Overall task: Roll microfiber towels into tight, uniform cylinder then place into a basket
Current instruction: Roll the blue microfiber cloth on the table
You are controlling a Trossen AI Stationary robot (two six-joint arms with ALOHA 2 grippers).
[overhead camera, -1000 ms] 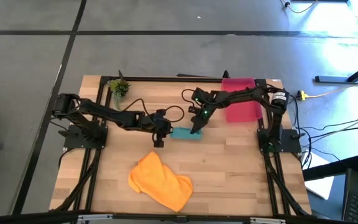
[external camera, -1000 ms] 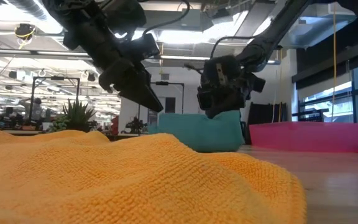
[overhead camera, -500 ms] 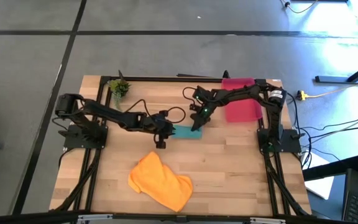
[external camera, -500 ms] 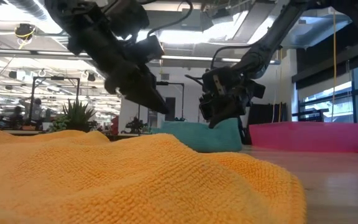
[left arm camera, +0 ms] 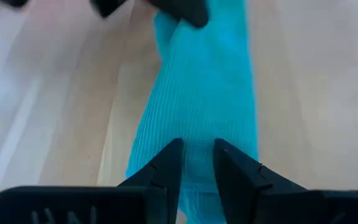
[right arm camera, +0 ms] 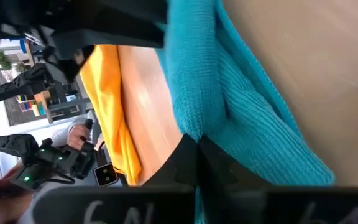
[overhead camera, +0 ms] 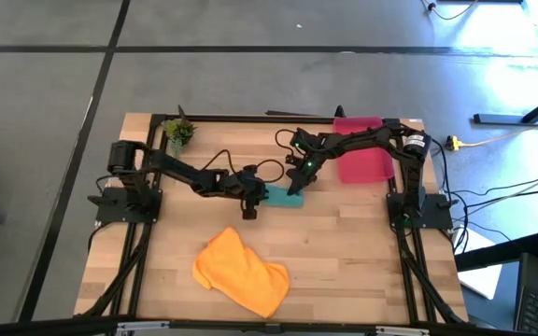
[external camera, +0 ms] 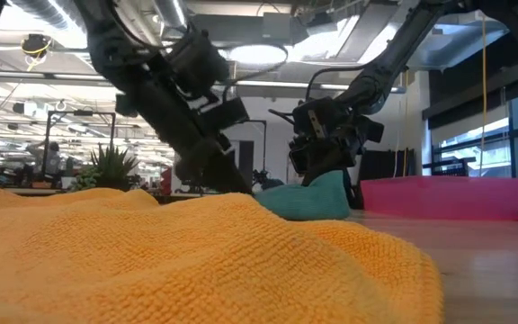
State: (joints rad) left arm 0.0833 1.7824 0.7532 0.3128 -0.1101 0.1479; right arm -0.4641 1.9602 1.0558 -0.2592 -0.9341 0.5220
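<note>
Teal towel (overhead camera: pixel 282 197) lies lengthwise at the high view's centre between my grippers, left gripper (overhead camera: pixel 249 209) narrowly parted over its left end, right gripper (overhead camera: pixel 294 189) pinching its right end, basket (overhead camera: pixel 362 164) upper right.

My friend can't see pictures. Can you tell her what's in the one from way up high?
Two robot arms meet at a teal towel mid-table, the left claw at one end, the right claw pinching the other. An orange towel lies crumpled nearer the front; a pink basket sits at the back.
</note>
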